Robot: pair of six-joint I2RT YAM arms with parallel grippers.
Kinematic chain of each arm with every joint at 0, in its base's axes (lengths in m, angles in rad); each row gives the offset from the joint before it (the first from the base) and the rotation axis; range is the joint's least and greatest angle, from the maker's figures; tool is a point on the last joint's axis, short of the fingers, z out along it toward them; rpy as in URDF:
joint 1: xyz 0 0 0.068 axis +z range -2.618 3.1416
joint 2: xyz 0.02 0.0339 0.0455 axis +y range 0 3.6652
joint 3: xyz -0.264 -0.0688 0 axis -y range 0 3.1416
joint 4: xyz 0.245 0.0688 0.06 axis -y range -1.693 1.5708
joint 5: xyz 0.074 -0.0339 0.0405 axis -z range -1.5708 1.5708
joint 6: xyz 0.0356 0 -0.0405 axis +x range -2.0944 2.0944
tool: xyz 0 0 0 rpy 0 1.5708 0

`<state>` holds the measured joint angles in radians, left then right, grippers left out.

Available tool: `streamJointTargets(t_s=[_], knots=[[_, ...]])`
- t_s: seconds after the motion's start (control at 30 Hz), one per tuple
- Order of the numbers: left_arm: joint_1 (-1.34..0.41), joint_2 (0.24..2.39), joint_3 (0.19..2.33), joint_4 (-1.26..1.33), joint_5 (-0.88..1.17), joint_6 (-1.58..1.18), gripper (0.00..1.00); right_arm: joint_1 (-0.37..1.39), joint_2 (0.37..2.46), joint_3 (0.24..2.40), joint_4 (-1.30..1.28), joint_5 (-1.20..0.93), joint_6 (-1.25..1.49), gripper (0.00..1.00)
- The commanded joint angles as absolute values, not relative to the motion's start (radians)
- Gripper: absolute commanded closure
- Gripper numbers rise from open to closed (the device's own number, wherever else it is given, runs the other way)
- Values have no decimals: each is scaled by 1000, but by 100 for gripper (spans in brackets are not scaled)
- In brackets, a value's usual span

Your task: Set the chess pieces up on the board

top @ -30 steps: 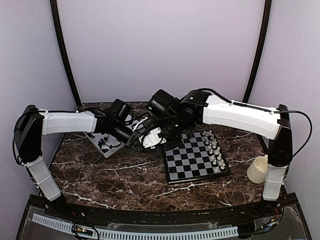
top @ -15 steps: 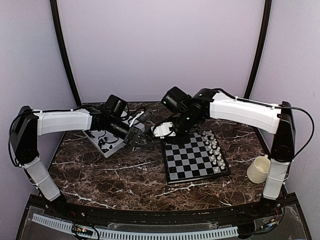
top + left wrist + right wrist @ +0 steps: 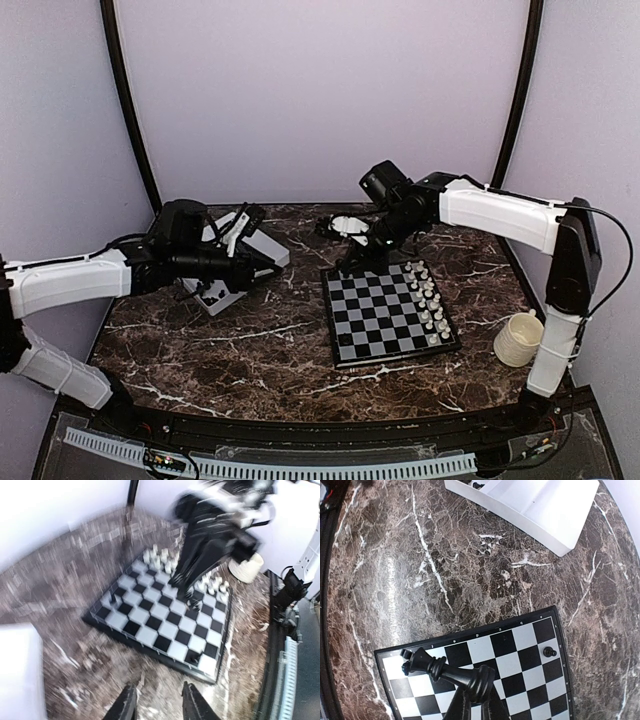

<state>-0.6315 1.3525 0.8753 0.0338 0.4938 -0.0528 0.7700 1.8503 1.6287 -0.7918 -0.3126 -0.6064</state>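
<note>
Black chessman (image 3: pixel 437 669): base clamped in right pincer (image 3: pixel 476 701); head slanting over board (image 3: pixel 522 637)'s edge rows;
Left pincer (image 3: pixel 159 686): parted, empty; farther off

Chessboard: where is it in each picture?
Top external: board right of centre.
Left wrist: board in the middle, blurred.
Right wrist: board along the bottom edge.
Shared landmark: the white tray, left of the board from above.

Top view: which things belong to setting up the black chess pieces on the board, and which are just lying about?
Job: board; black piece gripped in right hand; loose black pieces.
Lying about: white tray; white chessmen; cream cup.
</note>
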Motion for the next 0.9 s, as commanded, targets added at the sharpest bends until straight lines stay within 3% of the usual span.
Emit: streamJointTargets(t_s=[0.0, 0.33, 0.87], knots=[[-745, 1194, 792, 270, 222, 138, 65, 732, 1822, 1614, -731, -534, -468, 99], [-942, 1249, 811, 383, 38, 378, 61, 697, 1887, 1679, -714, -824, -313, 99], [-988, 1372, 859, 461, -75, 473, 57, 694, 1867, 1645, -689, -891, -276, 98]])
